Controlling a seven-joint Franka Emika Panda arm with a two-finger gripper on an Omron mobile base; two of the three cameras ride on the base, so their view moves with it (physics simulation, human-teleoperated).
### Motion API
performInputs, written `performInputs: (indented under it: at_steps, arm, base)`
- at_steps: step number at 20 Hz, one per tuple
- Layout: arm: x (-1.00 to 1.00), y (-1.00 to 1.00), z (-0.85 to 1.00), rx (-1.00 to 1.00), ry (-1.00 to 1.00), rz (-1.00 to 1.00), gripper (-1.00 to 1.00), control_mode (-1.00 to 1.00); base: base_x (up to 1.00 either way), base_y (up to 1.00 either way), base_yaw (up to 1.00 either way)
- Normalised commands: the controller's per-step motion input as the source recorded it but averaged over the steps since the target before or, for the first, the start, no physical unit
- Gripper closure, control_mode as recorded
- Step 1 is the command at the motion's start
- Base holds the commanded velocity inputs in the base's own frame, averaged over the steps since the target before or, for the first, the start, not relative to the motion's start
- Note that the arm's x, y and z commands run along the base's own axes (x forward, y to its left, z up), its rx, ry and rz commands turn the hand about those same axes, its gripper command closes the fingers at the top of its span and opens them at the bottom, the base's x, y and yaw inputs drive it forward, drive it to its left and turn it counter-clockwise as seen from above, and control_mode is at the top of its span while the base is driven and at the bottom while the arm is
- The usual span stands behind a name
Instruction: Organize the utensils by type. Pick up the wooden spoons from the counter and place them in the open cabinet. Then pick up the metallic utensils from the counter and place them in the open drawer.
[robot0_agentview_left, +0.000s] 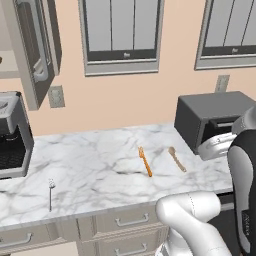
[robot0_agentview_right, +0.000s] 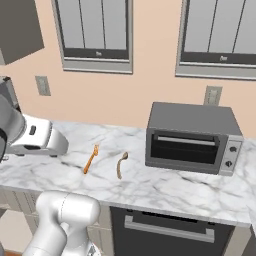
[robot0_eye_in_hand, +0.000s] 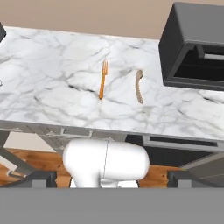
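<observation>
- Marble counter (robot0_agentview_left: 100, 150): white with grey veins; it carries all the utensils, and lies well ahead of the fingers (robot0_eye_in_hand: 112, 179) and below them.
- Fingers: spread to their widest, holding nothing, pulled back off the counter's front edge.
- Spoon (robot0_eye_in_hand: 139, 86): tan, slightly curved, flat on the counter ahead of the fingers and a little right; first item to collect. Only this one wooden spoon is visible.
- Fork (robot0_eye_in_hand: 103, 80): orange, just left of the spoon, apart from it, tines pointing away.
- Silver utensil (robot0_agentview_left: 50, 192): thin, far left near the counter's front edge.
- Cabinet (robot0_agentview_left: 30, 55): up at far left, door swung open, pale shelf inside.
- Step in hand, by judgement: nothing sorted yet; approach to the spoon not begun.
- Next move calls for: reaching forward and down, fingers straddling the spoon's handle across its length, then closing.
- Toaster oven (robot0_agentview_right: 192, 137): dark grey, right of the spoon; close enough to crowd a wide approach.
- Coffee machine (robot0_agentview_left: 12, 135): far left, beneath the cabinet; a hazard for the carry.
</observation>
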Motion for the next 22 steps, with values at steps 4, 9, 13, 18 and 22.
performInputs:
  at_steps: [4, 9, 13, 18, 22]
  arm:
    - [0.26, -0.18, -0.43, 0.01, 0.3, 0.0, -1.0, -1.0]
    - [0.25, -0.21, -0.65, 0.0, 0.23, -0.01, -1.0, -1.0]
    - [0.19, -0.22, -0.66, -0.03, 0.13, 0.0, -1.0, -1.0]
    - [0.56, -0.31, -0.8, -0.07, 0.0, -0.03, -1.0, -1.0]
    - [0.74, -0.23, -0.47, -0.02, 0.0, -0.01, -1.0, -1.0]
  base:
    - [0.0, 0.0, 0.0]
    - [0.0, 0.0, 0.0]
    - [0.0, 0.0, 0.0]
    - [0.0, 0.0, 0.0]
    - [0.0, 0.0, 0.0]
